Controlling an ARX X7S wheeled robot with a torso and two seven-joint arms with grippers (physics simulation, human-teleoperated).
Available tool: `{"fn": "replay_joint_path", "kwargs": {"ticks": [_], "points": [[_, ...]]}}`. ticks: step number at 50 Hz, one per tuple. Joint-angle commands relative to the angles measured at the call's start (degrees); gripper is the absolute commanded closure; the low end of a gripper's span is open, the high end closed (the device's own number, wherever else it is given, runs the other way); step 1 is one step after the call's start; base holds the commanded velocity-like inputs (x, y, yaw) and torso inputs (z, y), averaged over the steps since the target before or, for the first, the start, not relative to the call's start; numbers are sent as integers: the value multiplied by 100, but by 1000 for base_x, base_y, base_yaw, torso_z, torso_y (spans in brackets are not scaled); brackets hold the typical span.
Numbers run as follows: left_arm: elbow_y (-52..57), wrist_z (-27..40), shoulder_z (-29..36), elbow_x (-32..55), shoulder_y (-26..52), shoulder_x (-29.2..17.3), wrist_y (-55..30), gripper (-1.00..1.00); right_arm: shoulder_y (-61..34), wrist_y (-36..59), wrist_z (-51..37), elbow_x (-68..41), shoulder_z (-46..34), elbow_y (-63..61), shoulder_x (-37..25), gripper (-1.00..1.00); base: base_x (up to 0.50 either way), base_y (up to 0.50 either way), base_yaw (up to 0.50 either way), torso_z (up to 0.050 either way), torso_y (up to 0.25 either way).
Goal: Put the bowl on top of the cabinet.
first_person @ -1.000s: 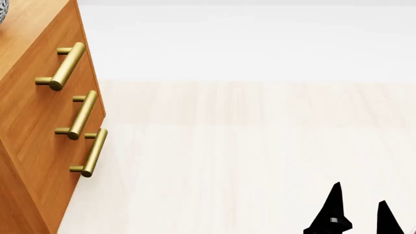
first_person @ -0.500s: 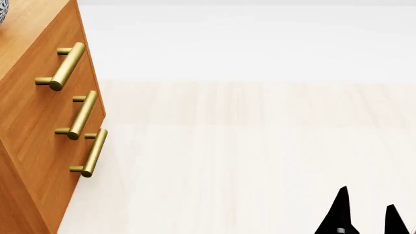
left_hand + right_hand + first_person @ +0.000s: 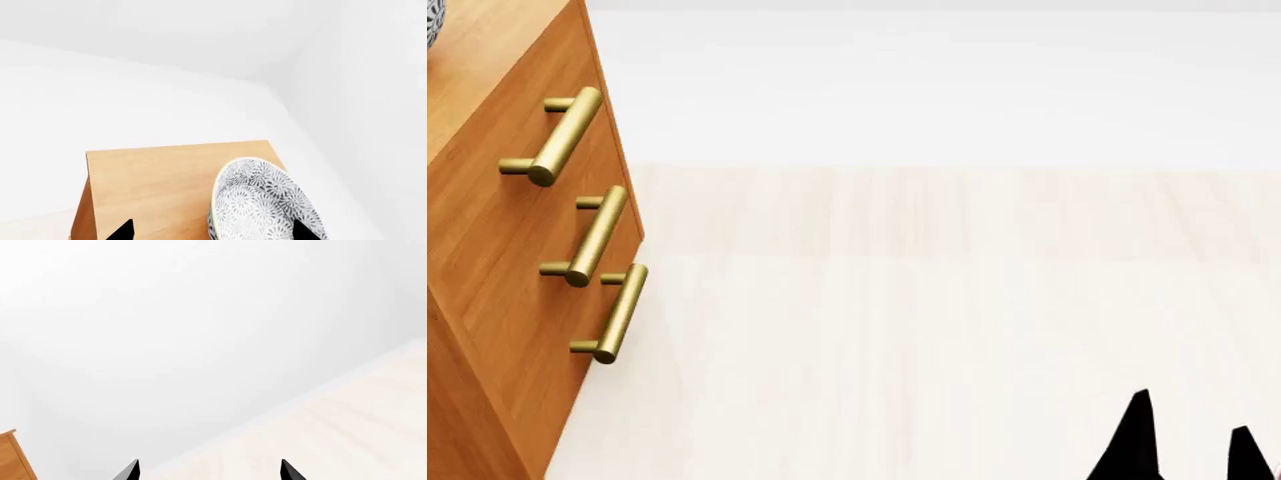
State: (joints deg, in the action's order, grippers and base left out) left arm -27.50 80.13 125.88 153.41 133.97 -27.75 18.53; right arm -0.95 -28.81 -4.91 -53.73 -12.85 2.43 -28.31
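Resting at lower right of the left wrist frame, the bowl (image 3: 263,202) sat on the cabinet (image 3: 160,185) top, near its edge | left end effector (image 3: 210,231) tips spread wide around it, apparently released | right end effector (image 3: 1190,440) apart, empty, over table | placement looked done
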Motion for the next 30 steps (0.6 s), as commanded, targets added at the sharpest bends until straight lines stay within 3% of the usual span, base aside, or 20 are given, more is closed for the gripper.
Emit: {"fn": "replay_joint_path", "kwargs": {"ticks": [1, 7, 21, 30], "points": [[613, 845, -1086, -1274, 85, -390, -308, -100, 124, -59, -14, 15, 31, -160, -29, -100, 0, 0, 0, 0, 0], [660, 983, -1552, -1683, 99, -439, -632, -100, 207, -112, -7, 23, 58, -246, -44, -100, 0, 0, 0, 0, 0], [363, 986, -1965, -2340, 103, -432, -1289, -100, 436, -258, 45, -1, 134, -492, -89, -100, 0, 0, 0, 0, 0], [-536, 986, -3118, -3796, 103, -75, -2715, -100, 533, -328, 87, -31, 178, -584, -105, -100, 0, 0, 0, 0, 0]]}}
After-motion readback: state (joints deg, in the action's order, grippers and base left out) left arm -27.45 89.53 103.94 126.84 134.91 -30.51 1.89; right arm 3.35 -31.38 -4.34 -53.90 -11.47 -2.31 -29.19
